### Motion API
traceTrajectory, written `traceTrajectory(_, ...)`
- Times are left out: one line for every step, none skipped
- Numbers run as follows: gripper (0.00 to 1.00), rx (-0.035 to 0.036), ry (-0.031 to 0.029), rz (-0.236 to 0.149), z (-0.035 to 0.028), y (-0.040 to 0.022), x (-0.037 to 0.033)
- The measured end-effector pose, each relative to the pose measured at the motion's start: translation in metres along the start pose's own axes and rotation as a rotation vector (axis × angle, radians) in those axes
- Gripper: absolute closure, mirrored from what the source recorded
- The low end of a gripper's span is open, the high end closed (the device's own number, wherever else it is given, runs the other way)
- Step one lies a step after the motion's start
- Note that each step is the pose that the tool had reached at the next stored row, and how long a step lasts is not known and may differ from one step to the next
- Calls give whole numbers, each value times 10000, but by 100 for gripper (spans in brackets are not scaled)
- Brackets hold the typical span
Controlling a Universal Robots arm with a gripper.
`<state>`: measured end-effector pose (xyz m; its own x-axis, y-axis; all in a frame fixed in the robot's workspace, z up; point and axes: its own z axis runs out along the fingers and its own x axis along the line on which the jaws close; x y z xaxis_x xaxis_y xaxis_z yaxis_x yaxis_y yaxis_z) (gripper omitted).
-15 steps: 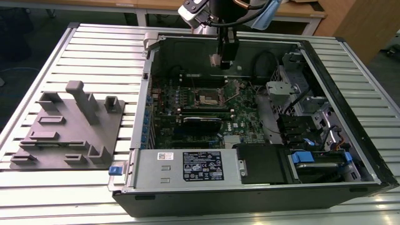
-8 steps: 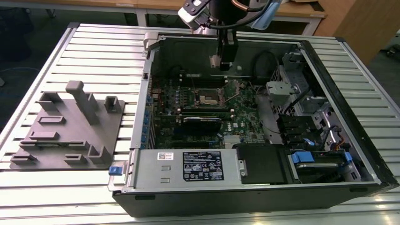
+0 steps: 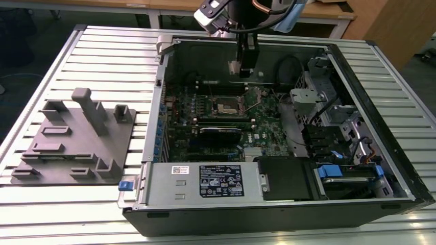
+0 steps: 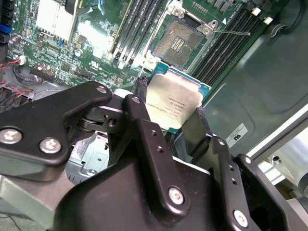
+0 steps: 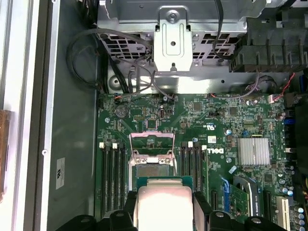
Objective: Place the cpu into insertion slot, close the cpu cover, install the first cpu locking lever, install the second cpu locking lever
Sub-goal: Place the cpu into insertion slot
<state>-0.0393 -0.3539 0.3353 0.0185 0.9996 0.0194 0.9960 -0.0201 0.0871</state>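
My gripper is shut on the cpu, a flat square chip with a pale silver top and a green edge, pinched at two opposite sides. It hangs above the motherboard beside the insertion slot, whose dark centre with gold contacts lies bare. In the first wrist view the cpu sits between the black fingers, just short of the insertion slot. The cpu cover stands raised off the slot. A thin locking lever sticks out beside the slot. In the exterior view the gripper hovers over the open computer case, behind the slot.
Black memory slots flank the socket on both sides. A silver heatsink and a long black card lie nearby. The case walls, a drive cage and the power supply enclose the board. A grey fixture stands on the table.
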Motion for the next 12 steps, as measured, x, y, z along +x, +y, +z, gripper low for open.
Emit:
traceTrajectory(46, 0, 1, 0, 26, -2, 0)
traceTrajectory(46, -1, 1, 0, 38, -3, -1)
traceTrajectory(46, 0, 1, 0, 38, -3, -1)
traceTrajectory(46, 0, 1, 0, 38, -3, -1)
traceTrajectory(46, 0, 1, 0, 38, -3, -1)
traceTrajectory(46, 0, 1, 0, 38, -3, -1)
traceTrajectory(46, -1, 1, 0, 38, -3, -1)
traceTrajectory(46, 0, 1, 0, 38, -3, -1)
traceTrajectory(46, 0, 1, 0, 38, -3, -1)
traceTrajectory(46, 0, 1, 0, 39, -3, -1)
traceTrajectory(46, 0, 1, 0, 38, -3, -1)
traceTrajectory(46, -1, 1, 0, 39, -3, -1)
